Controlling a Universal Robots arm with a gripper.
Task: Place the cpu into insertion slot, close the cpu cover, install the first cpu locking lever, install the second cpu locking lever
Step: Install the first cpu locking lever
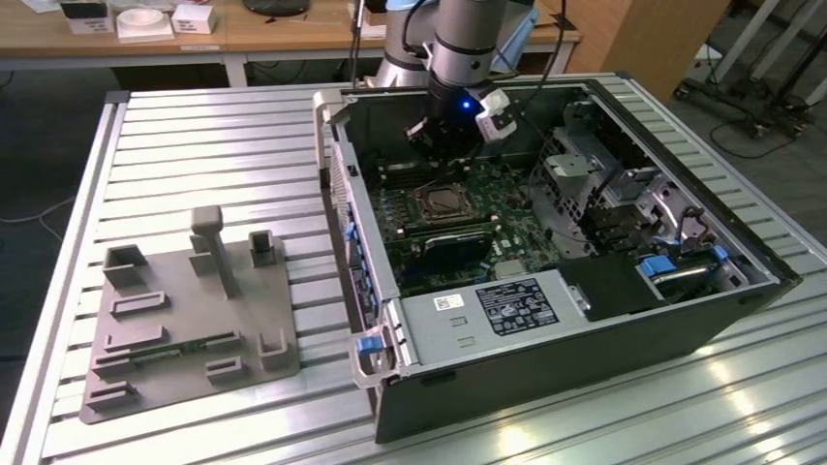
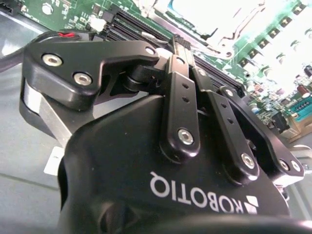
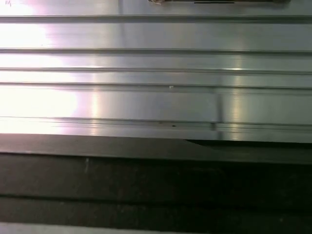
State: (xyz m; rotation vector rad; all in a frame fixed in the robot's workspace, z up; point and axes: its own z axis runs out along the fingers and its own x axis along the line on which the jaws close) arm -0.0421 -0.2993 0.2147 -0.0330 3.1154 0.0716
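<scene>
- Exterior view: the gripper (image 1: 446,150) is seen reaching down into an open computer case (image 1: 556,378), which is laid on a slatted metal table (image 1: 220,136).
- The insertion slot (image 1: 444,201) is found on the green circuit board (image 1: 505,189) inside the case, just beside the long black memory slots (image 1: 446,232).
- The slot is seen as a small square with a dark centre, framed by a silver metal rim.
- The gripper is held above the board, near the slot but apart from it, on the side away from the grey box (image 1: 510,305) with the black label.
- In the second wrist view the fingertips (image 2: 178,53) are seen pressed together; nothing is pinched between them.
- Beyond the tips in that view, the slot is washed out by glare, and pale metal edges are made out around it.
- A grey fixture (image 1: 194,320) is set on the table toward the exterior view's left, well apart from the case.
</scene>
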